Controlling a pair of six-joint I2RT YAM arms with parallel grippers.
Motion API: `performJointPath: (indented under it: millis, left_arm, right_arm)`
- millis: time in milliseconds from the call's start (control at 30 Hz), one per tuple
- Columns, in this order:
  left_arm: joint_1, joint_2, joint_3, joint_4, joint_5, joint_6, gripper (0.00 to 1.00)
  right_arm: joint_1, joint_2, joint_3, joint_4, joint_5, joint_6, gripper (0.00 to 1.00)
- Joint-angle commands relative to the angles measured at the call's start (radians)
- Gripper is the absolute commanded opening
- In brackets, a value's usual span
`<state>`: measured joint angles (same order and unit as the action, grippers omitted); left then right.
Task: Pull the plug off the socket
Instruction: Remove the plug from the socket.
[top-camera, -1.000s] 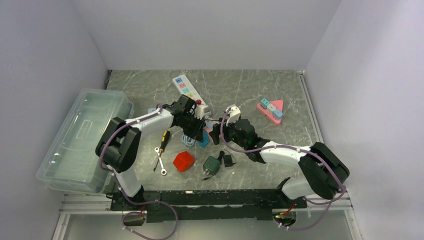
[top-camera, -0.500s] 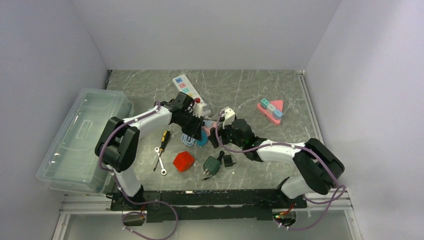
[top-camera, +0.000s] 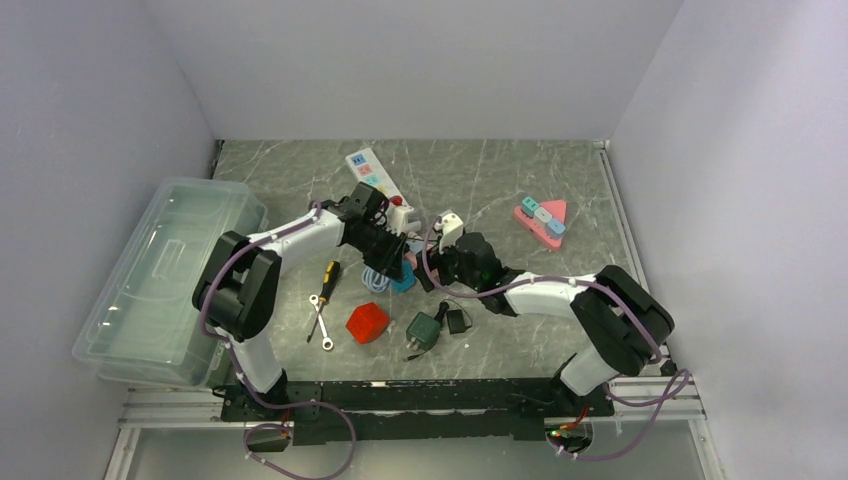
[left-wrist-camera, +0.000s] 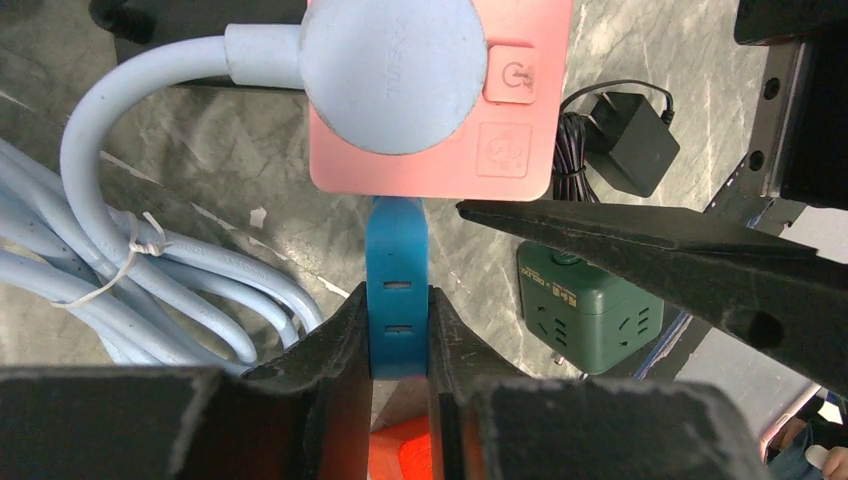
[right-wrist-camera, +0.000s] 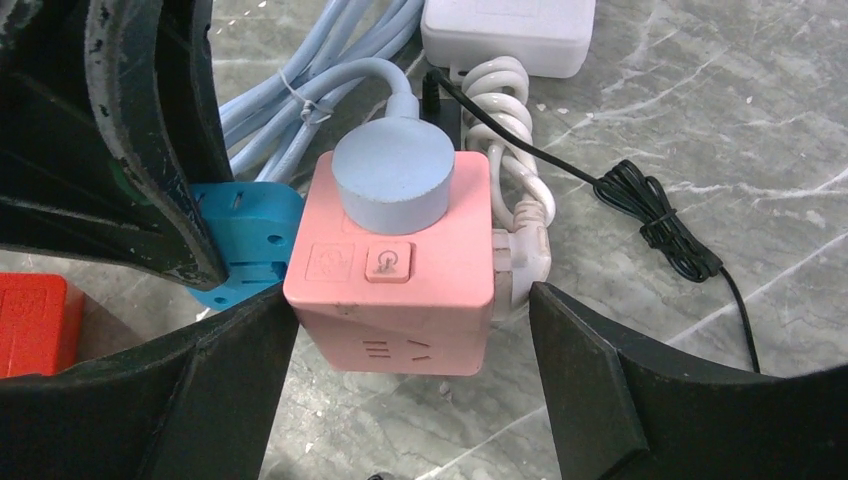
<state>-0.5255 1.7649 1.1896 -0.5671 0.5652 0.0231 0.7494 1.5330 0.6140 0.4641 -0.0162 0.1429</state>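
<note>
A pink cube socket (right-wrist-camera: 400, 300) is held up off the marble table; it also shows in the left wrist view (left-wrist-camera: 520, 150). A blue plug (left-wrist-camera: 397, 255) sticks out of one side of it, a round light-blue plug (right-wrist-camera: 392, 175) sits on top, and a white plug (right-wrist-camera: 520, 250) is on the opposite side. My left gripper (left-wrist-camera: 398, 330) is shut on the blue plug (top-camera: 403, 280). My right gripper (right-wrist-camera: 412, 330) is open with one jaw on each side of the pink socket; the jaw on the blue plug's side is close to it, the other stands apart.
A green adapter (top-camera: 425, 330), a black adapter (top-camera: 458, 320) and a red cube (top-camera: 367, 322) lie nearby. A screwdriver (top-camera: 326, 280) and wrench (top-camera: 320, 322) lie left. A white power strip (top-camera: 375, 175), pink toy (top-camera: 541, 220) and clear box (top-camera: 165, 275) are farther off.
My right gripper has moved left and closer to the pink socket. My left gripper has shifted slightly and stays at the blue plug.
</note>
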Motion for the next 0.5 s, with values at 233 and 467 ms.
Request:
performJointPath:
  millis: [233,467]
  left_arm:
    - [0.004,0.002,0.042,0.013,0.075,0.034,0.00]
    - [0.004,0.028,0.058,-0.014,0.038,0.042,0.00]
  right_arm:
    - [0.004,0.033,0.064,0.013,-0.002,0.027,0.84]
    - [0.004,-0.032,0.039,0.018,0.002,-0.008,0.73]
